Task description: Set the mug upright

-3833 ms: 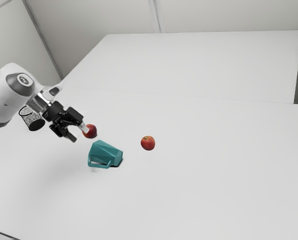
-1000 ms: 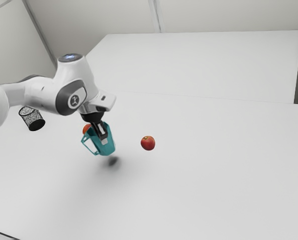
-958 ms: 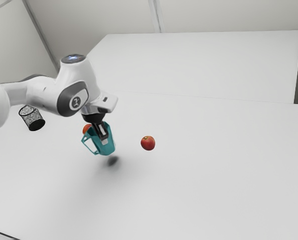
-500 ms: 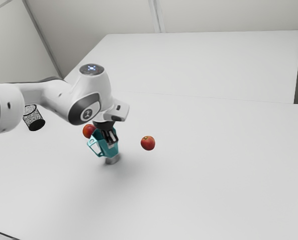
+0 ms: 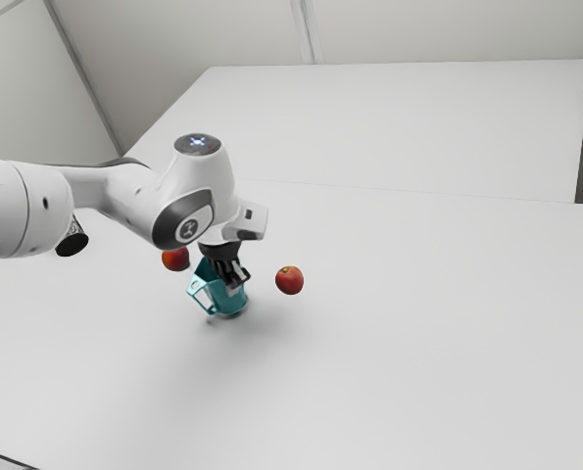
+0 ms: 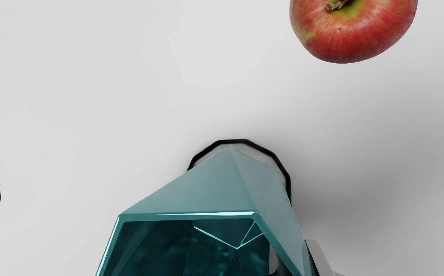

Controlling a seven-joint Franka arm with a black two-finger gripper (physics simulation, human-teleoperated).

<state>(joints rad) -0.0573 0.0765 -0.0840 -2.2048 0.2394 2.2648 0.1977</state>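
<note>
The mug (image 5: 234,300) is at the claw (image 5: 238,282), over the white table (image 5: 399,382), between two apples in the exterior view and a little nearer the camera than either. It is close to upright but leans somewhat, its mouth up toward the hand and its handle out toward the exterior view's left. A dark outline rings part of its base in the wrist view; I cannot tell whether the base touches the table.

The claw is closed down to a narrow gap, pinching the mug's wall near the rim. In the wrist view one finger (image 6: 319,257) lies against the outside of the wall, and part of the other shows inside the mouth.

One red apple (image 5: 175,258) sits to the exterior view's left of the mug, farther off than the handle and apart from it. The other apple (image 5: 289,280) sits to the exterior view's right, also apart from the mug. In the wrist view an apple with a brown stem lies beyond the mug from the claw. At the exterior view's left, a dark container (image 5: 72,241) lies on its side, partly hidden behind the white arm (image 5: 120,191).
</note>
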